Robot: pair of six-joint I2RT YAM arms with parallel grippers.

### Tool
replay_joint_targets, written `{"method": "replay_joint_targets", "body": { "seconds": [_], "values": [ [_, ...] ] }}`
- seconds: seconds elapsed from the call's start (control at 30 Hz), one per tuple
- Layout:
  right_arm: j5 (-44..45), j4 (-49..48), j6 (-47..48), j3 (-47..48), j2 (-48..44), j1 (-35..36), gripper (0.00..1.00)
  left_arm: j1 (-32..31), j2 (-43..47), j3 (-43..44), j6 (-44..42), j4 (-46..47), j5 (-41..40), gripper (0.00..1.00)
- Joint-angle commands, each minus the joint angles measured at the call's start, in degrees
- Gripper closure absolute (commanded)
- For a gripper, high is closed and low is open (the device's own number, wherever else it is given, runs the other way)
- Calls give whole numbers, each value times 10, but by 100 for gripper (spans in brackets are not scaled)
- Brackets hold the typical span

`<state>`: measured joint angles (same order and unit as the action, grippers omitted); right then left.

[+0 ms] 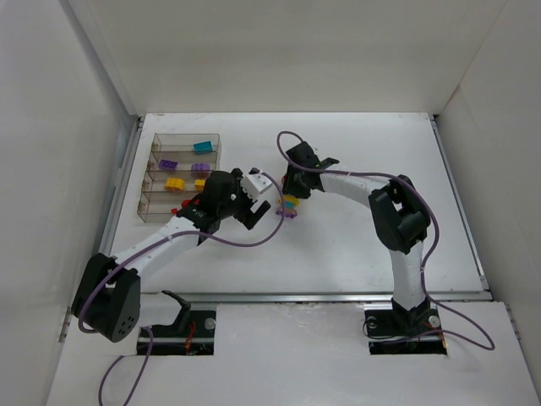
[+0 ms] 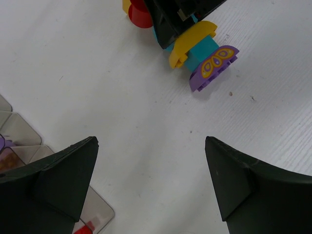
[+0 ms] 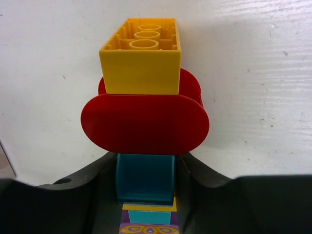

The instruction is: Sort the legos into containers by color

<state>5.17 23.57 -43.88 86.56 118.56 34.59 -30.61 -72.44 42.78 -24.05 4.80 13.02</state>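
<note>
A joined stack of legos sits between my grippers at mid-table (image 1: 290, 205). In the right wrist view it runs yellow brick (image 3: 141, 63), red rounded plate (image 3: 145, 124), teal brick (image 3: 145, 178), then yellow, teal and a purple butterfly piece (image 3: 148, 228). My right gripper (image 3: 145, 195) is shut on the teal brick. My left gripper (image 2: 151, 185) is open and empty, just short of the stack's purple end (image 2: 214, 66). The clear organizer (image 1: 145, 216) holds teal (image 1: 202, 146), purple (image 1: 168, 163), yellow (image 1: 175, 183) and red (image 1: 179, 207) legos in separate compartments.
The organizer's corner (image 2: 19, 131) lies just left of my left fingers, with a red lego (image 2: 83, 228) inside. White walls enclose the table on the left, back and right. Purple cables hang from both arms.
</note>
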Motion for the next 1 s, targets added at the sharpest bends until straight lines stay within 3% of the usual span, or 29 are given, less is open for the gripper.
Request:
{"method": "replay_joint_targets", "body": {
  "seconds": [0.0, 0.2, 0.4, 0.7, 0.97],
  "values": [
    [9, 17, 21, 22, -1, 6, 62, 3, 22, -10, 9, 26, 2, 11],
    [9, 8, 64, 41, -7, 12, 82, 3, 27, -16, 15, 26, 2, 11],
    [-46, -89, 121, 26, -84, 12, 96, 3, 22, 9, 8, 14, 16, 11],
    [-45, -128, 128, 60, -180, 12, 96, 8, 16, 109, 32, 8, 148, 5],
    [5, -136, 150, 48, -258, 30, 99, 26, -25, 201, 231, 35, 207, 0]
  ]
}}
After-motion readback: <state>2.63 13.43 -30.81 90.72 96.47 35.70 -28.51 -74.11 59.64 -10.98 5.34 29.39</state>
